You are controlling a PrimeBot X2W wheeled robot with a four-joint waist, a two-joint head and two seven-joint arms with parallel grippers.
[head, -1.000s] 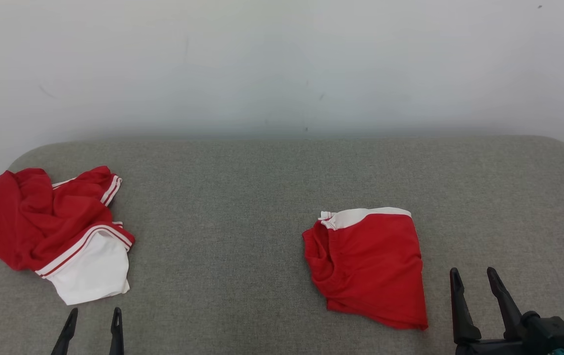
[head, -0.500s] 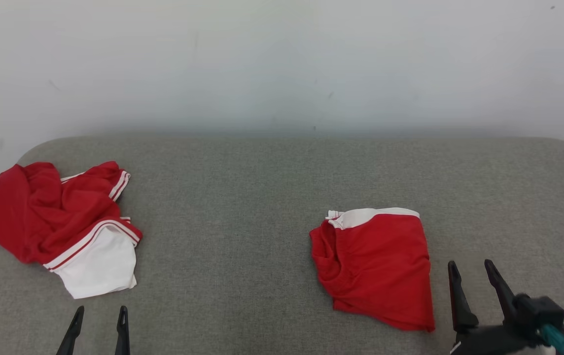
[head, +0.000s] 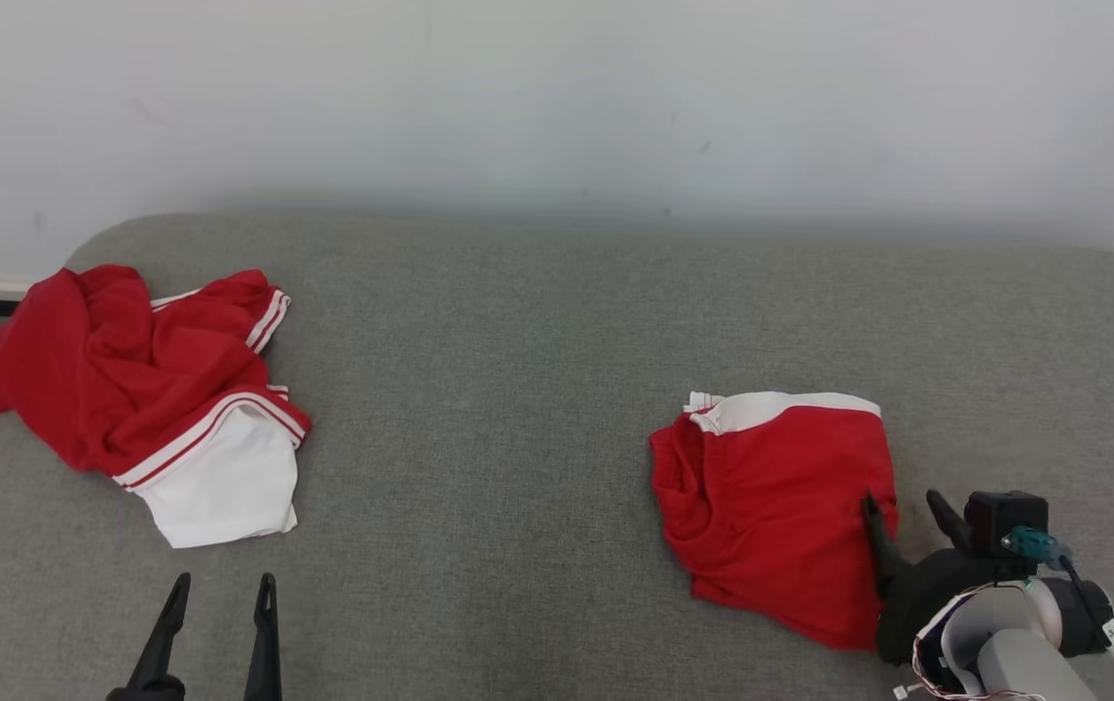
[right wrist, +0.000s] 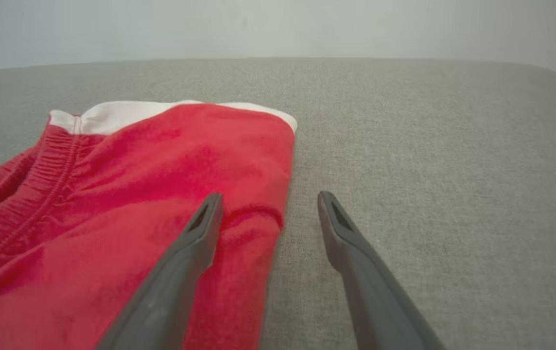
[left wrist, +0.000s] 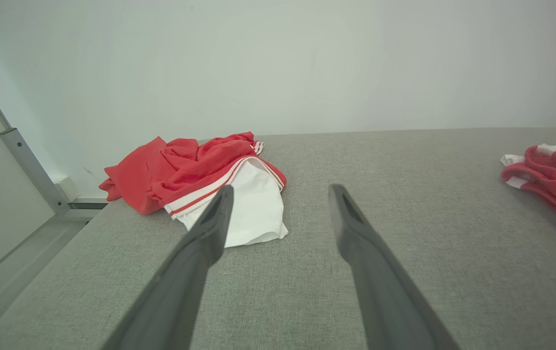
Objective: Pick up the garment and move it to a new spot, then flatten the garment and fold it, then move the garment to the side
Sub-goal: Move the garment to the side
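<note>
- Left gripper [head: 225, 581]: jaws wide apart, empty, poised over the near left part of the grey pad [head: 518, 389].
- Right gripper [right wrist: 269, 196]: jaws spread, holding nothing, over the pad's near right part. One finger was above the right edge of the folded garment [head: 776, 506], the other above bare pad. Contact could not be told.
- Folded garment: lay flat on the pad's right half. Long axis ran near to far, white band at the far end, gathered waistband facing the pad's left.
- Crumpled red-and-white garment [head: 138, 380]: heaped at the pad's far left corner.
- Left wrist view took in a metal rail [left wrist: 30, 170] off the pad's left side.
- White wall [head: 557, 97] rose behind the pad.
</note>
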